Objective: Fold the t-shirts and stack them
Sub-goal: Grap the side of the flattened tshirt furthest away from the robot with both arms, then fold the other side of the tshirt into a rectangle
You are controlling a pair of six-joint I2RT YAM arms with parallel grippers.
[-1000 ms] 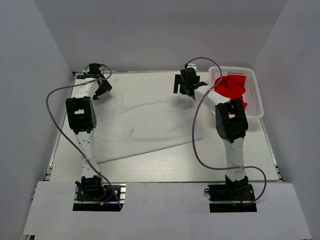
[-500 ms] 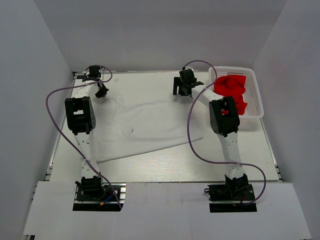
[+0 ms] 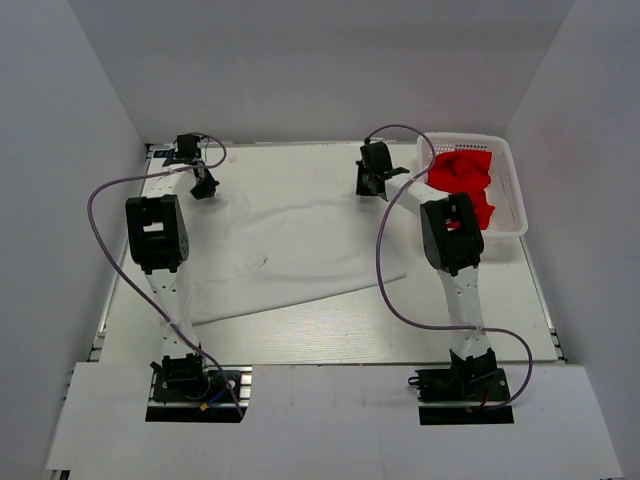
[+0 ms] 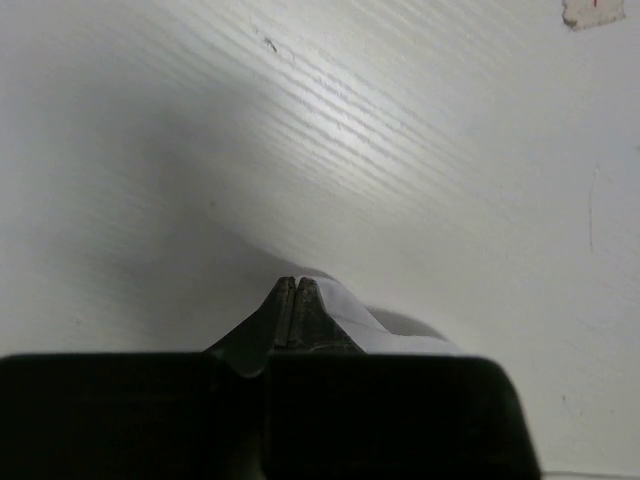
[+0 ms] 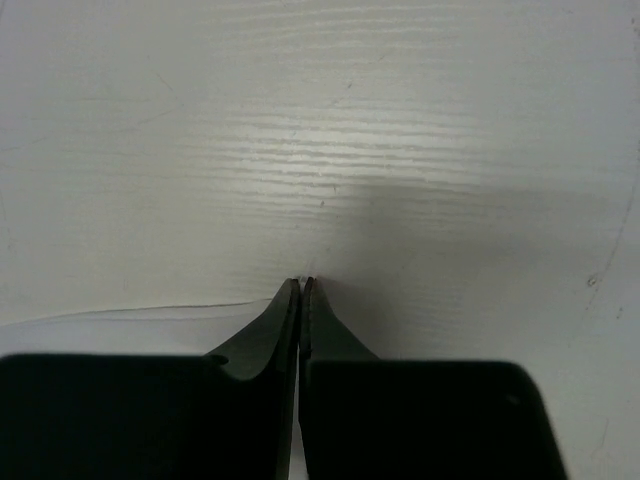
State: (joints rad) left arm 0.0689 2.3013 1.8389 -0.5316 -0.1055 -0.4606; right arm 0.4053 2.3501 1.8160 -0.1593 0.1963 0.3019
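The white t-shirt (image 3: 290, 250) lies spread flat across the middle of the table (image 3: 300, 165). The red t-shirt (image 3: 462, 172) is bunched in the basket (image 3: 516, 190) at the far right. The left gripper (image 4: 296, 283) is clenched at the white shirt's far left corner, with a fold of cloth pinched at its tips. The right gripper (image 5: 303, 283) is clenched at the far right corner, its tips on the cloth's edge. I cannot tell whether any cloth is caught there.
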